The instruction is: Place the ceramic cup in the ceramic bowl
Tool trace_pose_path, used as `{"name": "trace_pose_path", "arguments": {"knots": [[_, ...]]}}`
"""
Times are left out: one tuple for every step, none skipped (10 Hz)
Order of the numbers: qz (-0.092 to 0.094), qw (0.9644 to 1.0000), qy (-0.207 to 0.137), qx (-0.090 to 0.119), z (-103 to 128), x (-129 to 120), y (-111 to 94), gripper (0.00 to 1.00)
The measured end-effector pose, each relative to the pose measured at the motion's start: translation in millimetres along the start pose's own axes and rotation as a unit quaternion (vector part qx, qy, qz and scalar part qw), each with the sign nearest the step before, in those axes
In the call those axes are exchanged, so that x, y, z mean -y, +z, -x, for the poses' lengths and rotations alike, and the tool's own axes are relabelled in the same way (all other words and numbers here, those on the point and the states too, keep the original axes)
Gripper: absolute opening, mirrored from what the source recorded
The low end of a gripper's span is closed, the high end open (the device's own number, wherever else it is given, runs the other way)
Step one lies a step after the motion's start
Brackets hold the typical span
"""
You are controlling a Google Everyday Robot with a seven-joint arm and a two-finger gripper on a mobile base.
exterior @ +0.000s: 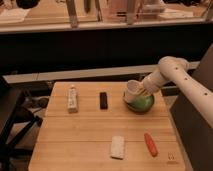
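Observation:
The white ceramic cup (132, 91) is tilted and rests at the left rim of the green ceramic bowl (141, 103), which sits at the right of the wooden table (90, 135). My gripper (142, 90) is at the cup's right side, directly above the bowl, at the end of the white arm that comes in from the right. It appears to hold the cup.
On the table lie a white tube-like item (73, 98) at the left, a black rectangular object (103, 100) in the middle, a flat white block (117, 147) at the front and an orange-red carrot-like object (150, 144) at the front right. A dark chair stands at the left.

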Motion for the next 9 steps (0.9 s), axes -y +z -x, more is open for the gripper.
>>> {"name": "trace_pose_path", "arguments": {"knots": [[-0.001, 1.0, 0.002, -0.001, -0.8, -0.8, 0.5, 0.0], [-0.001, 1.0, 0.005, -0.002, -1.5, -1.9, 0.8, 0.0], [-0.002, 1.0, 0.007, -0.003, -1.9, -2.4, 1.2, 0.0], [-0.002, 0.9999, 0.01, -0.003, -2.8, -4.1, 2.3, 0.0], [-0.003, 0.9999, 0.013, -0.004, -3.6, -5.3, 3.2, 0.0], [-0.003, 0.9999, 0.015, -0.004, -4.4, -6.5, 3.9, 0.0], [-0.003, 0.9998, 0.018, -0.004, -5.1, -7.9, 5.0, 0.0], [-0.004, 0.9998, 0.019, -0.004, -5.5, -8.1, 5.0, 0.0], [-0.004, 0.9998, 0.02, -0.004, -5.9, -8.8, 5.8, 0.0]]}}
